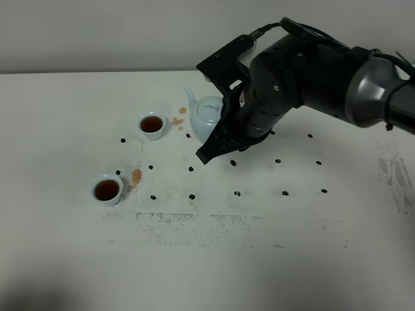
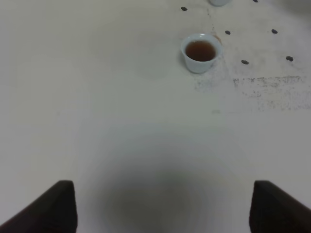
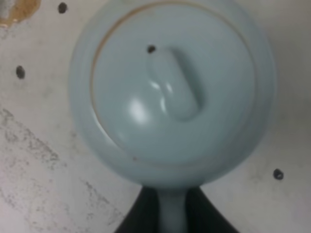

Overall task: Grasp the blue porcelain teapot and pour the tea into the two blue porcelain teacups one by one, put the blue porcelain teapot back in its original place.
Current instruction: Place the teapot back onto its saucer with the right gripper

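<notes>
The blue porcelain teapot (image 1: pixel 206 115) is upright at the back middle of the table, spout to the left; I cannot tell if it rests on the table. In the right wrist view I look down on its lid (image 3: pixel 172 87). My right gripper (image 3: pixel 172 216) is shut on its loop handle; in the high view the arm hides the handle. Two blue porcelain teacups hold brown tea: one (image 1: pixel 152 123) left of the teapot, one (image 1: pixel 107 189) nearer the front left. The left wrist view shows the nearer cup (image 2: pixel 199 51). My left gripper (image 2: pixel 163 208) is open and empty over bare table.
Brown tea spills lie beside the front cup (image 1: pixel 136 175) and near the spout (image 1: pixel 177 120). Small dark dots (image 1: pixel 284 193) are scattered over the white table (image 1: pixel 65 259). A scuffed grey patch (image 1: pixel 194 223) marks the middle front.
</notes>
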`<state>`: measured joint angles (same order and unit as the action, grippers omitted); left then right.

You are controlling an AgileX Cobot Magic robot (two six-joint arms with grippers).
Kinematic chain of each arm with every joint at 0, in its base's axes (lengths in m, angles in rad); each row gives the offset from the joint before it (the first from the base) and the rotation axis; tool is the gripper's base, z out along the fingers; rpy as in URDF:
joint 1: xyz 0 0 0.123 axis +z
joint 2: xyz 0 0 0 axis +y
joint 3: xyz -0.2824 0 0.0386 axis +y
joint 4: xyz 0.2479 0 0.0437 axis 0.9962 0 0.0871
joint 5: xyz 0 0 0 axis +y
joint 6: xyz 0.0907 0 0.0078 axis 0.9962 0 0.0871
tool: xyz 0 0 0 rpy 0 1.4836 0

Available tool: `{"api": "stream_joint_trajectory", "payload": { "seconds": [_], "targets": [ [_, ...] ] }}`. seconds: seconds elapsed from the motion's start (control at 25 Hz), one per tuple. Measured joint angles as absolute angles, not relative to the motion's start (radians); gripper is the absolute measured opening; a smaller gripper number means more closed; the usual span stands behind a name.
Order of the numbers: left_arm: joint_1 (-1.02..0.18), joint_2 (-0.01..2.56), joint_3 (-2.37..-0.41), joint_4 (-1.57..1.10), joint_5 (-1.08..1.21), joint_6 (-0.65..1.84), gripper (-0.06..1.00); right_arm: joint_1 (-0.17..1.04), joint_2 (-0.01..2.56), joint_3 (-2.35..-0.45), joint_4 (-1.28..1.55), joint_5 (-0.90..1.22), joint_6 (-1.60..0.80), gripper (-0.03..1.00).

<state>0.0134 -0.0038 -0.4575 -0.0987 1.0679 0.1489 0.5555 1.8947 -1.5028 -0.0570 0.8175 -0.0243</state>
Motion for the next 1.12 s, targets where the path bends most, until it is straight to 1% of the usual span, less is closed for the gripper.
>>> {"api": "stream_joint_trajectory", "payload": {
  "seconds": [0.24, 0.48, 1.12],
  "targets": [
    [0.013, -0.004, -0.458, -0.099, 1.068, 0.149, 0.73, 0.504, 1.850, -1.369, 0.025, 0.747, -0.016, 0.08],
    [0.013, -0.004, -0.458, -0.099, 1.068, 0.149, 0.73, 0.497, 1.850, -1.295, 0.080, 0.717, -0.015, 0.08],
    [0.013, -0.004, -0.458, -0.099, 1.068, 0.149, 0.73, 0.497, 1.910, -1.255, 0.129, 0.684, -0.017, 0.08]
  ]
}}
